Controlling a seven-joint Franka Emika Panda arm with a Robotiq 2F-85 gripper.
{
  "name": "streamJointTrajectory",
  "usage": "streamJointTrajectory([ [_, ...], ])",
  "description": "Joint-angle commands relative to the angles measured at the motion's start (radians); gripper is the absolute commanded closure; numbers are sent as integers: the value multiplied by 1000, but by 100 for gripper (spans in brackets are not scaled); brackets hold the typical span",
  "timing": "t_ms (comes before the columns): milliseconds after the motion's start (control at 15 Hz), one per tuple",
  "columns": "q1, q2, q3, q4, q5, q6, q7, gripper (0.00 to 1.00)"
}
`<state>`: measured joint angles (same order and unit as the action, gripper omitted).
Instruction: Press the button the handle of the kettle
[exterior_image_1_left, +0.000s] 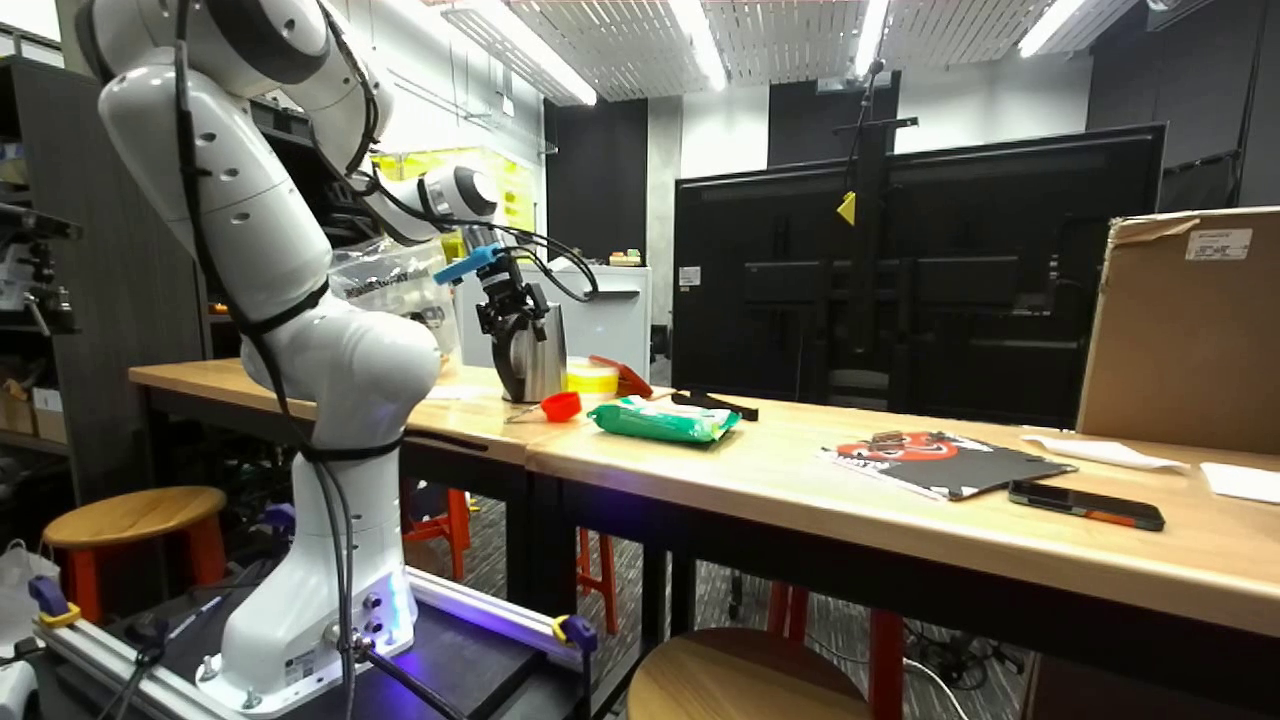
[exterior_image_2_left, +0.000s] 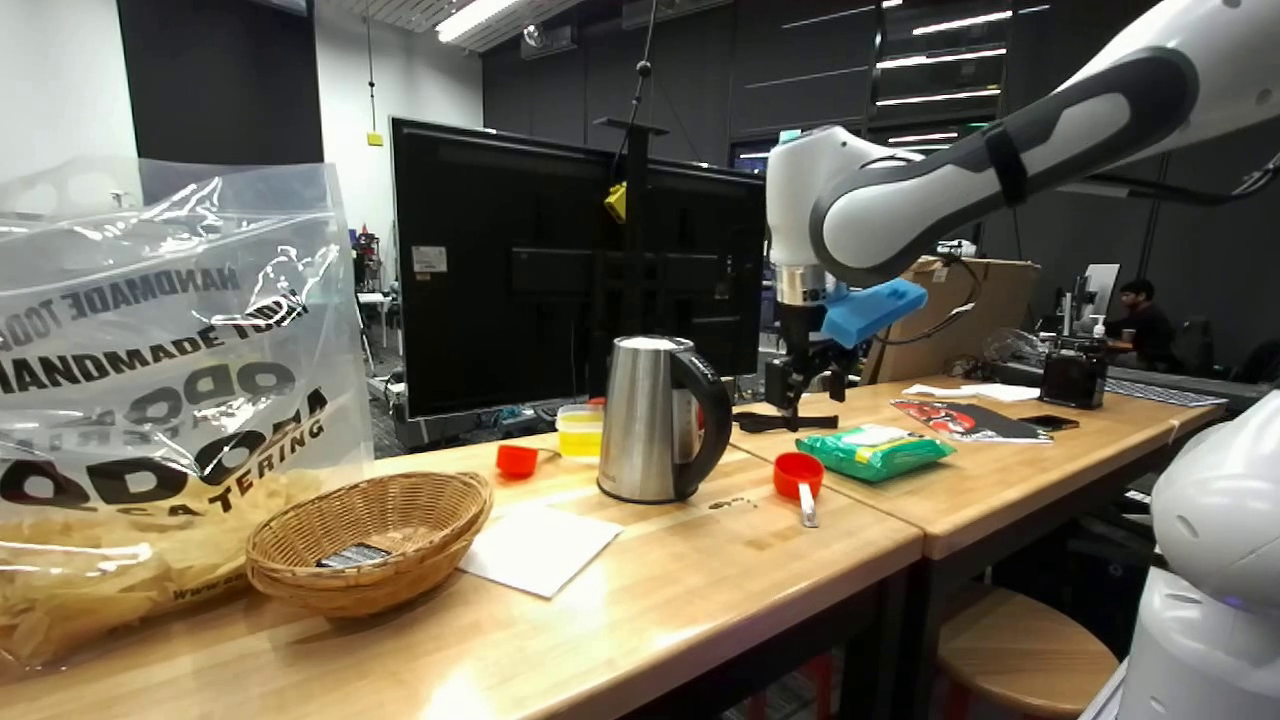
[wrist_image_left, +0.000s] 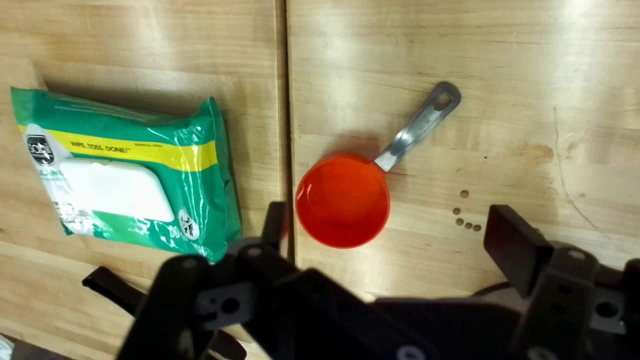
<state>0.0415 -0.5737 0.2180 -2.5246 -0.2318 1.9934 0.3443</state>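
The black two-fingered claw (exterior_image_2_left: 808, 385) hangs above the pale wooden table (exterior_image_2_left: 690, 570), its fingers (wrist_image_left: 517, 250) spread apart. Just beside it stands the upright silver metal kettle (exterior_image_2_left: 640, 425), its curved black handle (exterior_image_2_left: 717, 415) toward the claw, a gap showing between them in an exterior view. Lower than the claw, seen between its fingers in the wrist view, lies a round red cup (wrist_image_left: 342, 200) with a grey metal handle (wrist_image_left: 420, 125); farther from it, a green and yellow plastic pack (wrist_image_left: 130, 175). Well apart, past the kettle, sits an oval tan wicker basket (exterior_image_2_left: 370, 595)
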Motion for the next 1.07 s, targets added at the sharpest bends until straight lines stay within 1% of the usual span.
streamJointTrajectory([
  [0, 39, -97, 41, -43, -11, -20, 12, 0],
  [333, 67, -157, 102, -63, -24, 3, 27, 0],
  [467, 72, -175, 114, -73, -24, 36, 31, 0],
  [533, 72, -183, 117, -80, -22, 56, 36, 7],
  [600, 72, -191, 117, -90, -20, 85, 38, 26],
  [733, 71, -202, 114, -110, -16, 142, 35, 39],
  [800, 68, -205, 113, -121, -16, 175, 32, 46],
  [867, 67, -209, 113, -132, -14, 203, 29, 56],
  [1000, 62, -213, 115, -150, -14, 250, 27, 70],
])
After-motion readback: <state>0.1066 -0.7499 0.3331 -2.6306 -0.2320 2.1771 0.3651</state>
